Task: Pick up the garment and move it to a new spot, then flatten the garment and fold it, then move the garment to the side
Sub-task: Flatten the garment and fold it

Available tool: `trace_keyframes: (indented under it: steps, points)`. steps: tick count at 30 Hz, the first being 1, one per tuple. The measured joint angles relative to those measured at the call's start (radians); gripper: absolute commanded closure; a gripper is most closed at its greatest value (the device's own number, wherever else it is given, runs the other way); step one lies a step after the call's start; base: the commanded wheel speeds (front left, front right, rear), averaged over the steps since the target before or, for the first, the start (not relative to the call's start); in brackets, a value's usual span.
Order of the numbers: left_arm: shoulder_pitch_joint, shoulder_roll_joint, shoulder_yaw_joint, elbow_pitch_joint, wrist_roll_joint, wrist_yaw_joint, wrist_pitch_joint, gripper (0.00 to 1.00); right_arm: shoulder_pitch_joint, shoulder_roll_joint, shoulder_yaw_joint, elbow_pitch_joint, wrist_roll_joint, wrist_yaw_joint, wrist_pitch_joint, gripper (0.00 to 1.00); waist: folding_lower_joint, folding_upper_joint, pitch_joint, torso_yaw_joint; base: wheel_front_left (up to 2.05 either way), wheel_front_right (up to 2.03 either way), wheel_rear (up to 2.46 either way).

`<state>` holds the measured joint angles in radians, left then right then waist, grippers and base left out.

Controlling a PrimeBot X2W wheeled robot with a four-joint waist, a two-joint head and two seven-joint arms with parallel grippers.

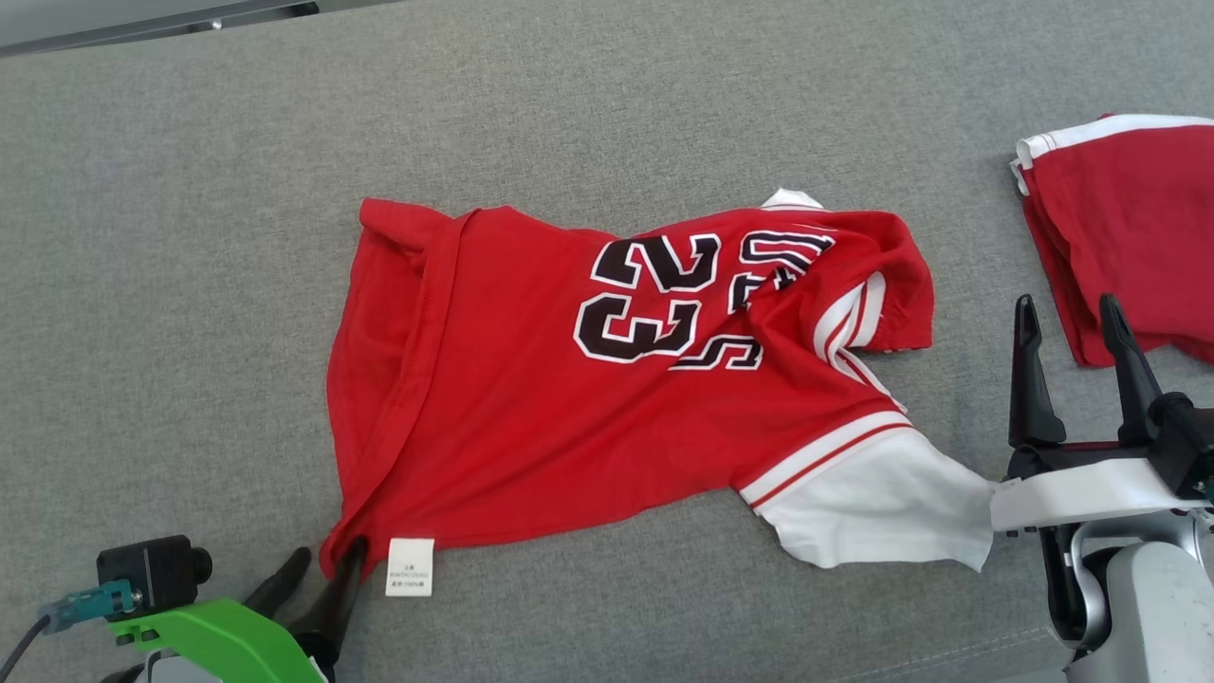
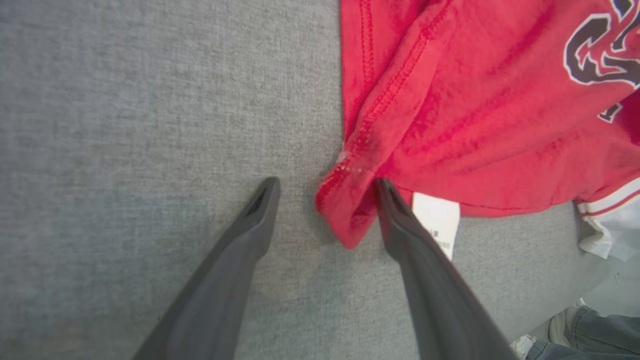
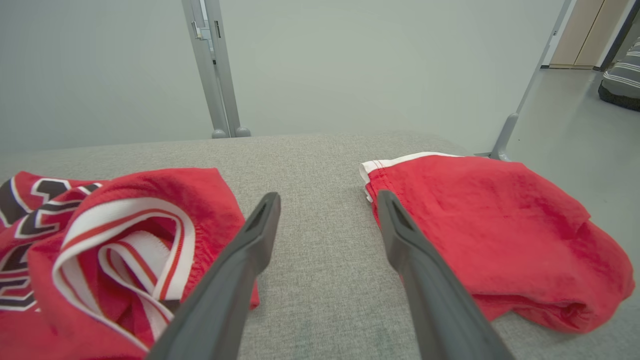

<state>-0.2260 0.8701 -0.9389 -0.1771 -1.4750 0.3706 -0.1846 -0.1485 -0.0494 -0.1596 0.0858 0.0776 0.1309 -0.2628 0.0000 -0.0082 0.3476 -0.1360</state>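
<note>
While left end effector gapes astride garment corner | right end effector gapes empty

Label on garment: print unreadable; second red cloth edge-cropped.

This looks like a robot lab or test room. The work surface is a wide table covered in plain grey cloth. In the right wrist view a bare pale wall stands behind it. A grey metal post rises at 11 o'clock and a slanted strut at 2 o'clock, over a smooth grey floor. Beige door panels show at 1 o'clock, with a striped cushion on the floor just below them. In the left wrist view, at 5 o'clock beside the table, a person's leg in jeans and a pale shoe are seen.
</note>
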Motion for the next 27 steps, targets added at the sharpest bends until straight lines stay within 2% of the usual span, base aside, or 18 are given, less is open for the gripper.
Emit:
trace_keyframes:
  steps: [1, 3, 7, 10, 15, 16, 20, 22, 23, 27]
  points:
    - [0.0, -0.003, -0.001, 0.001, -0.002, -0.009, 0.004, 1.0, 0.0, 0.0, 0.0, 0.0, 0.001, 0.0, 0.0, 0.0, 0.0, 0.0, 0.001, -0.002, 0.0, 0.0, 0.0]
    - [0.0, -0.004, 0.0, -0.001, -0.009, -0.024, 0.01, 1.0, 0.0, 0.0, -0.001, 0.0, 0.003, 0.0, 0.0, 0.0, 0.0, 0.0, 0.001, -0.003, 0.0, 0.0, 0.0]
    - [0.037, -0.018, 0.081, -0.101, -0.168, -0.204, 0.007, 1.0, 0.001, 0.0, -0.009, -0.002, 0.007, 0.0, 0.0, 0.0, 0.0, 0.0, 0.001, -0.006, 0.0, 0.0, 0.0]
    - [0.056, 0.032, 0.118, -0.188, -0.237, -0.309, 0.03, 1.0, 0.002, 0.0, -0.014, -0.002, 0.007, 0.0, 0.0, 0.0, 0.0, 0.0, -0.002, -0.004, 0.0, 0.0, 0.0]
    - [0.09, 0.126, 0.158, -0.259, -0.289, -0.407, 0.051, 1.0, 0.002, 0.0, -0.012, 0.0, 0.008, 0.0, 0.0, 0.0, 0.0, 0.0, -0.006, 0.0, 0.0, 0.0, 0.0]
    - [0.09, 0.126, 0.158, -0.259, -0.289, -0.407, 0.051, 1.0, 0.002, 0.0, -0.012, 0.0, 0.008, 0.0, 0.0, 0.0, 0.0, 0.0, -0.006, 0.0, 0.0, 0.0, 0.0]
    - [0.112, 0.172, 0.161, -0.277, -0.288, -0.469, 0.08, 1.0, 0.003, 0.0, -0.015, 0.001, 0.011, 0.0, 0.0, 0.0, 0.0, 0.0, -0.007, 0.008, 0.0, 0.0, 0.0]
    - [0.108, 0.2, 0.127, -0.271, -0.216, -0.487, 0.153, 1.0, 0.005, 0.0, -0.014, 0.003, 0.01, 0.0, 0.0, 0.0, 0.0, 0.0, -0.005, 0.018, 0.0, 0.0, 0.0]
    - [0.108, 0.2, 0.127, -0.271, -0.216, -0.487, 0.153, 1.0, 0.005, 0.0, -0.014, 0.003, 0.01, 0.0, 0.0, 0.0, 0.0, 0.0, -0.005, 0.018, 0.0, 0.0, 0.0]
    - [0.085, 0.194, 0.076, -0.251, -0.174, -0.496, 0.263, 1.0, -0.001, 0.0, -0.022, 0.004, 0.006, 0.0, 0.0, 0.0, 0.0, 0.0, -0.001, 0.032, 0.0, 0.0, 0.0]
